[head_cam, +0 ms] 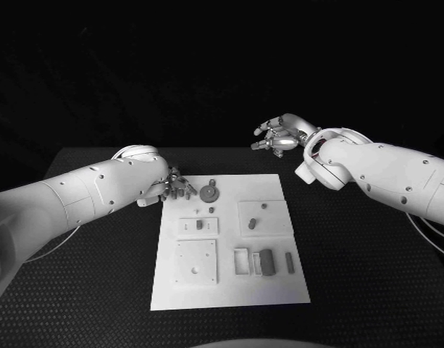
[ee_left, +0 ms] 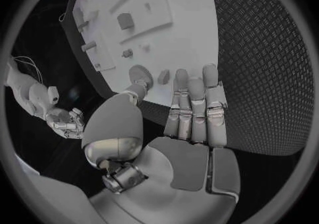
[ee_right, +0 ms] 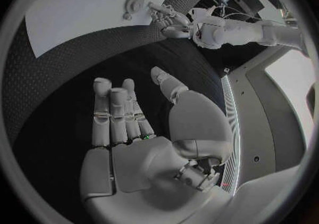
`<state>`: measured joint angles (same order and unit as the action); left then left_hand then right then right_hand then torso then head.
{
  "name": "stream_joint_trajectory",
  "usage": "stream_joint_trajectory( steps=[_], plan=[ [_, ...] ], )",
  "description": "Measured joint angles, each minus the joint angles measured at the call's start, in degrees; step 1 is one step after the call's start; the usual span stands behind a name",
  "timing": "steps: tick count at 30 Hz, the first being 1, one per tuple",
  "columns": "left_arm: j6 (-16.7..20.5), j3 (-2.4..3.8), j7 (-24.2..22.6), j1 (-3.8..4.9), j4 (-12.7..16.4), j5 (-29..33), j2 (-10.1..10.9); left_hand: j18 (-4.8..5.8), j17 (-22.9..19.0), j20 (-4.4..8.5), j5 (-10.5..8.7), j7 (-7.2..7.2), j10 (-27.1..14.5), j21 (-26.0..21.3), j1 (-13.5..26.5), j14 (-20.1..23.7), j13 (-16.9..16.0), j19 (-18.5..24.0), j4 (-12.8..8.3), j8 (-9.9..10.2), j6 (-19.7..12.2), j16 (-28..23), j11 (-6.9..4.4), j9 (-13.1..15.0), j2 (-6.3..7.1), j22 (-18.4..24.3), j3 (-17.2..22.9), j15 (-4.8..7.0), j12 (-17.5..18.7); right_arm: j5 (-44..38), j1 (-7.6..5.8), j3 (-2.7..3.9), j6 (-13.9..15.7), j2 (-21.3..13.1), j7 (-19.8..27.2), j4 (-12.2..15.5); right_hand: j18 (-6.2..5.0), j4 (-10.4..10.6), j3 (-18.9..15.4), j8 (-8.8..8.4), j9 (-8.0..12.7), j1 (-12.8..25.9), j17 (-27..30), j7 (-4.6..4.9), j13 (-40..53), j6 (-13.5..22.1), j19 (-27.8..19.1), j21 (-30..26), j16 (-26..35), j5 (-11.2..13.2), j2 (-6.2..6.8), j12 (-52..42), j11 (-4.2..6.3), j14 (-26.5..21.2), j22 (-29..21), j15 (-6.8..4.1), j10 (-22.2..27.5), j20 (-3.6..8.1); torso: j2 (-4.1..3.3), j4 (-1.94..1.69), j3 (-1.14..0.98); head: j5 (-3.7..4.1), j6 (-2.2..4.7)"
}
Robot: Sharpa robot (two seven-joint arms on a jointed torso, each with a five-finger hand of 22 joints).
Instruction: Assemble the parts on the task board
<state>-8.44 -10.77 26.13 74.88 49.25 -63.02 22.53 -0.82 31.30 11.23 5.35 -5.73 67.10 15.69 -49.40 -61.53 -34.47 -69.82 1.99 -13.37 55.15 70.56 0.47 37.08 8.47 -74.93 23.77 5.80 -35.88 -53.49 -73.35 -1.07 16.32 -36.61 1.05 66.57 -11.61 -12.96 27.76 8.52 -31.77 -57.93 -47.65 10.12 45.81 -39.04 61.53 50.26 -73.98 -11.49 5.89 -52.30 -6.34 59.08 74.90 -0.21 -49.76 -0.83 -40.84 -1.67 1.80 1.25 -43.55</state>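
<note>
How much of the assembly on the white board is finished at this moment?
Little looks done. Small parts lie loose on the task board, and the round part sits near its far edge. Neither hand holds anything: the left hand is by the board's far left corner, close to the round part; the right hand is raised beyond the table. Picking and fitting remain.

The surface (head_cam: pixel 378 290) lies bare at 3 o'clock and 9 o'clock of the task board (head_cam: pixel 232 293), leaving open lanes along both long edges. The board's 6 o'clock strip carries no parts. At its 11 o'clock corner the left hand (head_cam: pixel 174 185) rests, fingers straight and apart, crowding the round disc part (head_cam: pixel 211 193) just beside it. The right hand (head_cam: pixel 277 135) hangs beyond the surface's far edge at 1 o'clock, well apart from the board. Small parts (head_cam: pixel 266 261) stand in the board's middle and at 4 o'clock.
</note>
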Motion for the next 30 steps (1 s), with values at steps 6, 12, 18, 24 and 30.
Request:
stream_joint_trajectory(
  steps=[6,12,18,24,30],
  plan=[
    [0.0,0.01,-0.2,0.04,-0.4,-0.1,0.1,0.0,-0.1,0.0,0.02,0.0,0.0,-0.1,0.0,0.0,0.0,0.0,-0.2,0.0,0.0,0.0,-0.01,-0.1,-0.65,0.0,-0.2,0.0,0.0,0.0,0.0,0.0,0.0,-0.1,0.0,0.1,-0.02,0.0,0.0,0.0,0.0,0.0,0.0,0.12,0.0,0.1,0.0,0.0,0.0,0.0,0.0,0.0,0.0,0.0,0.0,0.0,0.0,-0.01,-0.03,0.02,0.04,0.1,-0.12],
    [0.0,0.01,-0.5,0.04,-0.3,-0.2,0.0,0.0,-0.1,0.01,0.02,-0.21,-0.1,-0.1,-0.2,0.0,0.0,0.0,-0.6,-0.2,0.2,0.0,-0.07,-0.3,-1.32,0.0,-0.6,-0.01,0.0,0.0,0.0,0.0,0.0,-0.1,0.0,0.1,-0.03,0.0,0.0,0.0,0.1,0.0,0.0,0.14,0.0,0.2,0.0,0.0,0.0,0.0,0.0,0.0,0.0,0.0,0.0,0.0,0.0,-0.01,-0.04,-0.01,0.04,0.25,-0.26],
    [0.0,0.01,-0.8,-0.01,-0.5,-0.2,-0.3,0.0,-0.1,0.32,0.25,-0.32,0.1,-0.1,-0.9,-0.1,0.1,-0.3,-1.2,-0.4,0.3,0.0,-0.28,-0.5,-2.55,0.0,-1.2,-0.1,0.0,0.0,0.0,0.0,0.0,0.0,0.0,0.1,-0.03,0.0,0.0,0.0,0.1,0.0,0.0,0.13,0.0,0.2,0.0,0.0,0.0,0.0,0.0,0.0,0.0,0.0,0.0,0.0,0.0,-0.01,-0.03,-0.03,0.02,0.21,-0.33],
    [0.0,0.01,-1.2,-0.16,-0.9,-0.2,-0.4,0.0,-0.2,0.33,0.25,-0.32,0.4,-0.1,-1.6,-0.3,0.1,-0.3,-2.2,-0.4,0.3,0.0,-0.49,-0.8,-3.67,0.0,-1.7,0.12,0.0,0.0,0.0,0.0,0.0,0.0,0.0,0.1,-0.04,0.0,0.0,0.0,0.0,0.0,0.1,0.05,-0.1,0.2,0.0,0.0,0.0,0.0,0.0,-0.2,0.0,0.0,0.0,0.0,0.0,-0.01,-0.01,-0.02,-0.02,0.18,-0.34],
    [-0.1,0.01,-1.5,-0.21,-1.0,-0.2,-0.8,0.0,-0.3,0.44,0.31,-0.35,0.6,-0.3,-2.5,-0.4,0.3,-0.6,-4.2,-0.8,0.9,0.2,-0.72,-1.1,-5.24,0.0,-1.7,0.22,0.0,0.0,0.0,0.0,0.0,0.1,0.0,0.1,-0.05,0.0,0.0,0.0,0.0,0.0,0.0,0.04,-0.1,0.2,0.0,0.0,0.0,0.0,0.0,-0.2,0.0,0.0,0.0,0.0,0.0,-0.01,-0.01,0.0,-0.06,0.32,-0.3]
  ],
)
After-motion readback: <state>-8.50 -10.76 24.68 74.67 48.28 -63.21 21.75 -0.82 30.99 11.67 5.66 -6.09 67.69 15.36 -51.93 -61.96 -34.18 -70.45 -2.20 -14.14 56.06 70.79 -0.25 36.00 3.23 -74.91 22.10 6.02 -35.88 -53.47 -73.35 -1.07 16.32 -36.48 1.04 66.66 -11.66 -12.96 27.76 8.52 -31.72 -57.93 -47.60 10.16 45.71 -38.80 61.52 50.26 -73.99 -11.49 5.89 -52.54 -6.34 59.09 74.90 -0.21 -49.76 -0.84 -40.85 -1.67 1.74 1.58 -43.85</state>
